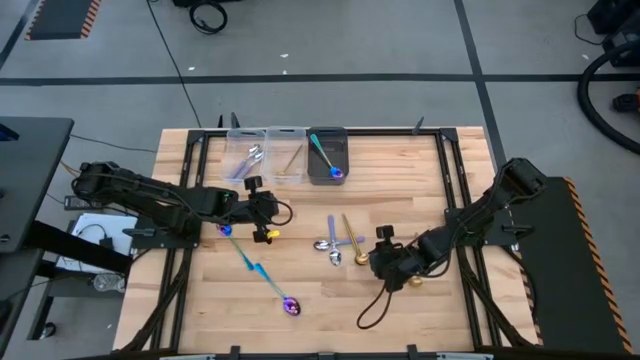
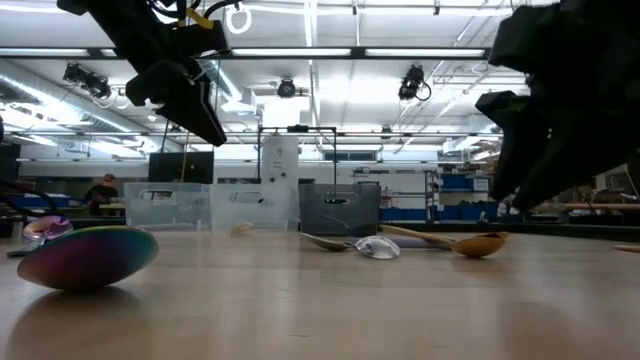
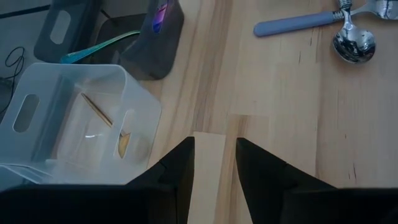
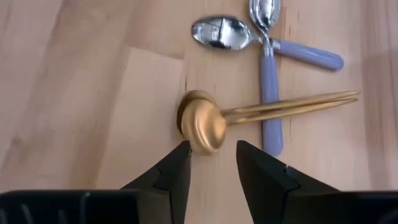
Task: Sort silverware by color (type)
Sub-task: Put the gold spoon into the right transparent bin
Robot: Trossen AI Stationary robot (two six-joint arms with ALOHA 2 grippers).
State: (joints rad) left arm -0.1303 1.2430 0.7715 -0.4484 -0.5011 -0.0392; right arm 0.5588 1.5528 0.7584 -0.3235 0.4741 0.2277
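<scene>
Two lilac-handled silver spoons (image 1: pixel 331 240) (image 4: pixel 270 74) lie crossed mid-table. Two all-gold spoons (image 1: pixel 351 240) (image 4: pixel 261 112), one on the other, lie beside them. My right gripper (image 1: pixel 378 258) (image 4: pixel 212 158) is open and low, its fingertips just short of the gold bowls (image 4: pixel 202 127), touching nothing. Two teal-handled iridescent spoons (image 1: pixel 262 270) (image 2: pixel 85 255) lie flat toward the near left. My left gripper (image 1: pixel 266 218) (image 3: pixel 214 155) is open above bare wood in front of the bins. The middle clear bin (image 3: pixel 93 118) holds a gold spoon, and the dark bin (image 1: pixel 328 155) holds a teal one.
Three bins stand in a row at the far edge. The leftmost clear bin (image 1: pixel 248 158) holds silver spoons. Black frame rails (image 1: pixel 450 200) run along both table sides. A cable (image 1: pixel 375 305) loops over the table from the right arm. Bare wood lies between the spoon groups.
</scene>
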